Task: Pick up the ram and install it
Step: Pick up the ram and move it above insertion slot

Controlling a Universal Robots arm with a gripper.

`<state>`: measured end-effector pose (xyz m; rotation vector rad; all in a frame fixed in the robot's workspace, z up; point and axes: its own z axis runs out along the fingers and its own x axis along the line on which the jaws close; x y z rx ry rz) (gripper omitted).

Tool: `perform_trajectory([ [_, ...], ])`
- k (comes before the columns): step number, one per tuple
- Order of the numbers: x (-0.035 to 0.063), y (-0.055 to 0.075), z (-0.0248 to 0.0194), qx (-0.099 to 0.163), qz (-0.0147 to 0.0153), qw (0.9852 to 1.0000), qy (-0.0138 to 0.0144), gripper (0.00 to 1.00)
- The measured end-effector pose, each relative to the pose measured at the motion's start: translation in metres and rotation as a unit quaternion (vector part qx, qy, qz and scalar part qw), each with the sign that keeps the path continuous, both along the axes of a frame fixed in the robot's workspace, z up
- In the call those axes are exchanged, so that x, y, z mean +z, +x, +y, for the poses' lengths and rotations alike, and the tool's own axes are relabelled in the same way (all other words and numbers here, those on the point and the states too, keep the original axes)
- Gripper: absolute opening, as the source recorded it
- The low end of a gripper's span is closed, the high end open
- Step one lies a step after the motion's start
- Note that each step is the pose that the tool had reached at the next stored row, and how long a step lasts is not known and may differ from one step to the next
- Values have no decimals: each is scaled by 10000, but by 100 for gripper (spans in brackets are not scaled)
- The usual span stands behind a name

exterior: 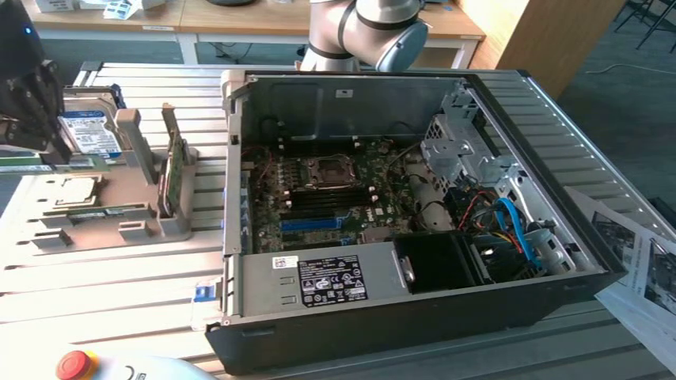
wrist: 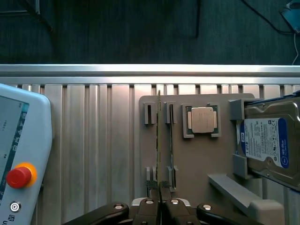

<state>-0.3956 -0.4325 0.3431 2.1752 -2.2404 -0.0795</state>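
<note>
While the open PC case (exterior: 423, 324) sits on the slatted table (wrist: 93, 140) with its motherboard (exterior: 338, 198) facing up, the action is over at the grey holder (wrist: 197, 164) on the exterior view's left. In the wrist view the pincer (wrist: 161, 199) is squeezed nearly all the way closed, with the ram (wrist: 158, 140) nipped between its tips. You're looking at the stick edge-on, so it's just a thin line running away from the fingers. It passes between the small slot blocks and pokes a little past the holder's far edge, so it looks raised off the holder rather than seated, though I wouldn't swear to it.

Just beside it there's a second thin board (wrist: 170, 140), also edge-on and looking shorter, sitting in the neighbouring pair of blocks. Next along the holder is the square silver processor chip (wrist: 202, 119) in its own pocket, then a hard drive (wrist: 267, 145) with a blue and white label. On the other side a teach pendant (wrist: 28, 122) with a red stop button (wrist: 18, 176) lies on the table.

So the ram is in the pincer over the holder, well apart from the motherboard
</note>
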Motion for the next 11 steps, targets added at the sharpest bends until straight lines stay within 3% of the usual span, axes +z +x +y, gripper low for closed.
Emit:
perform_trajectory([
  [9, 218, 0, 0, -28, 0, 10000, 0, 12],
  [11, 403, 0, 0, -48, 0, 10000, 0, 12],
])
